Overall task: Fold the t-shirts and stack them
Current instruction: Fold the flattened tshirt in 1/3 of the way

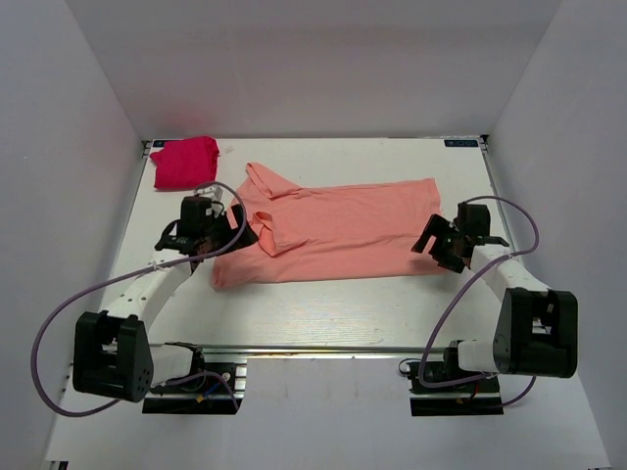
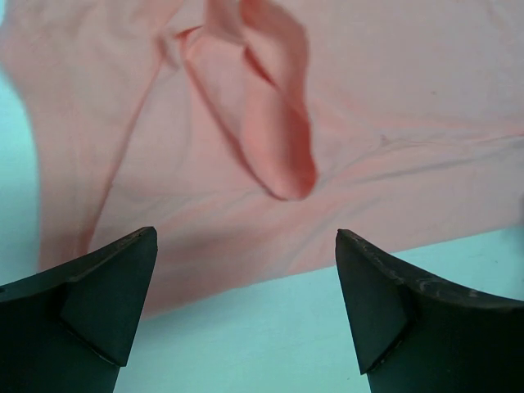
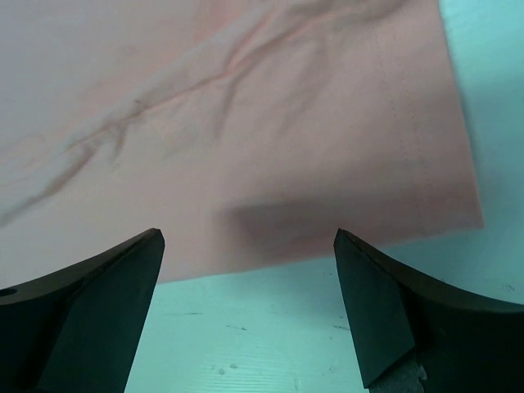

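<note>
— White walls (image 1: 313,59) box in a pale counter (image 1: 323,313), and the two arms are bolted at its near edge. How does the left claw (image 1: 238,232) stand?

— Its jaws are spread wide and grip nothing. From the left wrist, the two dark fingertips (image 2: 106,295) hang over the pink shirt (image 1: 343,230), just inside its near edge.

— And beyond that claw?

— A loose flap of cloth (image 2: 278,139) is folded over onto the chest of the shirt, with soft creases running off to the right.

— The right claw (image 1: 438,245)?

— It is open as well, with nothing between the jaws. It hangs at the shirt's right end. The wrist view shows the stitched hem (image 3: 426,123) and its near corner just ahead of the fingertips (image 3: 360,295), and the claw's shadow falls on the cloth. Whether this claw touches the counter cannot be told.

— How does the shirt lie as a whole?

— It is spread flat across the middle of the counter, neck end toward the left arm (image 1: 147,289), hem toward the right arm (image 1: 509,274).

— And the other one?

— The red shirt (image 1: 184,162) sits as a small folded bundle in the far left corner, apart from the pink one and behind the left claw.
</note>
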